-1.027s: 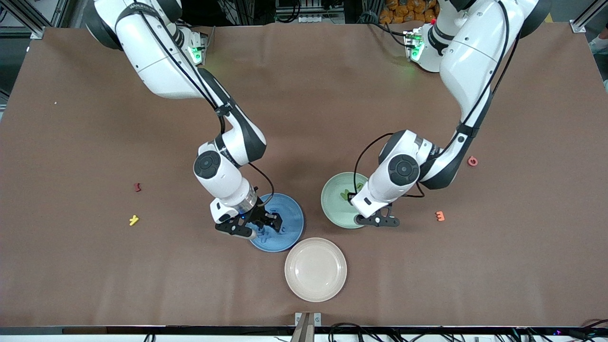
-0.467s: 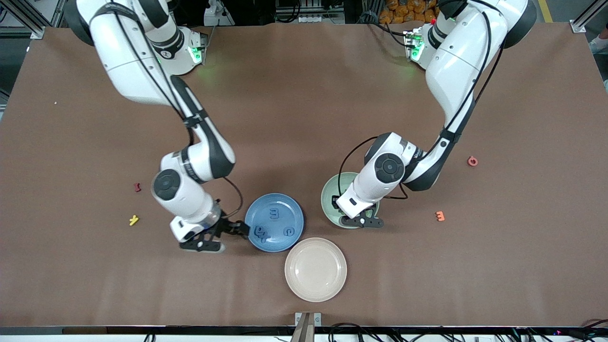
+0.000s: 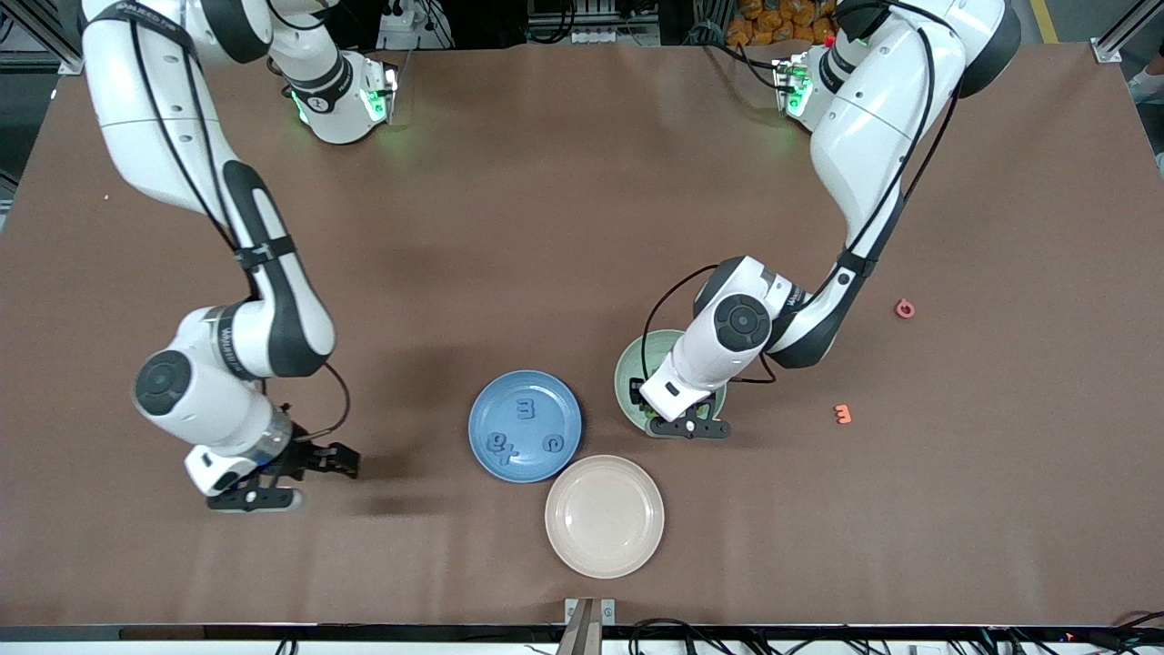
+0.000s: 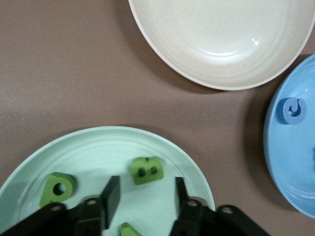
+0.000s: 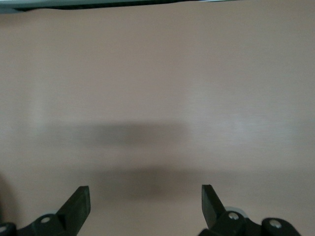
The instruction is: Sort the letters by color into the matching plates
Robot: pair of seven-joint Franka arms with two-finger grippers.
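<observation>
Green foam letters (image 4: 146,170) in pale mint round plate (image 3: 627,382) under parted left tool (image 4: 145,196), right tool (image 3: 314,459) spread empty over brown desk (image 3: 546,227), lower frame.

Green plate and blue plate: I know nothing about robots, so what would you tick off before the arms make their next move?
1. Left pincer open over the green plate, holding nothing: ok.
2. Right pincer open and empty over bare table: ok.
3. Four blue letters lie in the blue plate: ok.
4. All green letters in the green plate: cannot tell; three show, and the arm hides the rest of the plate.
5. Beige plate holds no letters: ok.
</observation>
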